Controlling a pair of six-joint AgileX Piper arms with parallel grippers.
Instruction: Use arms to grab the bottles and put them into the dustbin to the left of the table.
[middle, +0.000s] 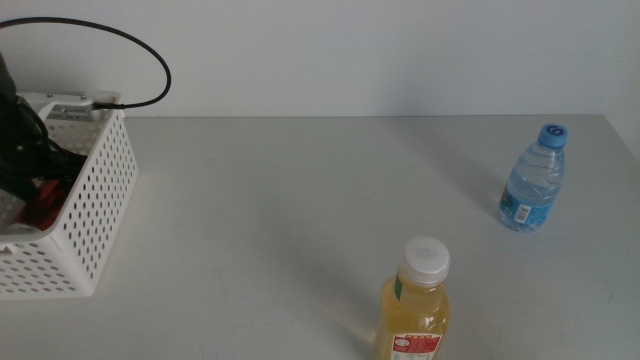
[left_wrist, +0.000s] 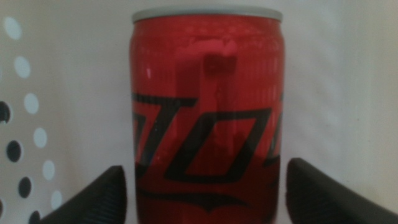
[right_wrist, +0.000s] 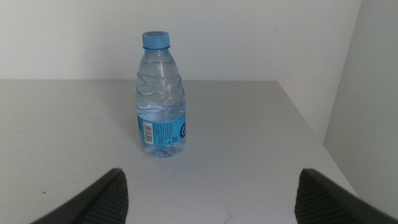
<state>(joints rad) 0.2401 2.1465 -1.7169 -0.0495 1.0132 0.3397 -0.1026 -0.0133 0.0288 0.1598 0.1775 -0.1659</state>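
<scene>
1. Slim red soda can (left_wrist: 205, 112): seen upright in the left wrist view, between the two dark jaws of the left gripper (left_wrist: 205, 193). The jaws stand apart at either side of its lower body; contact cannot be told, so a firm hold is not confirmed. Perforated white walls lie close behind it.
2. White rectangular perforated plastic dustbin (middle: 95, 200): placed at the left end of the light-grey table (middle: 300, 190). In the middle view the left arm is seen reaching into it, with a patch of red showing inside.
3. Clear small water bottle with blue cap and blue label (right_wrist: 160, 93): standing upright on the table near the right back corner, long axis vertical. It lies straight ahead of the right gripper (right_wrist: 208, 196), well apart from it and slightly off-centre between the widely spread, empty jaws.
4. Yellow-juice bottle with white cap (middle: 415, 310): upright at the front of the table, nearer the right side.
5. Judgement: the water bottle is nearer the right arm; a level forward approach is called for, jaws to close across the body.
</scene>
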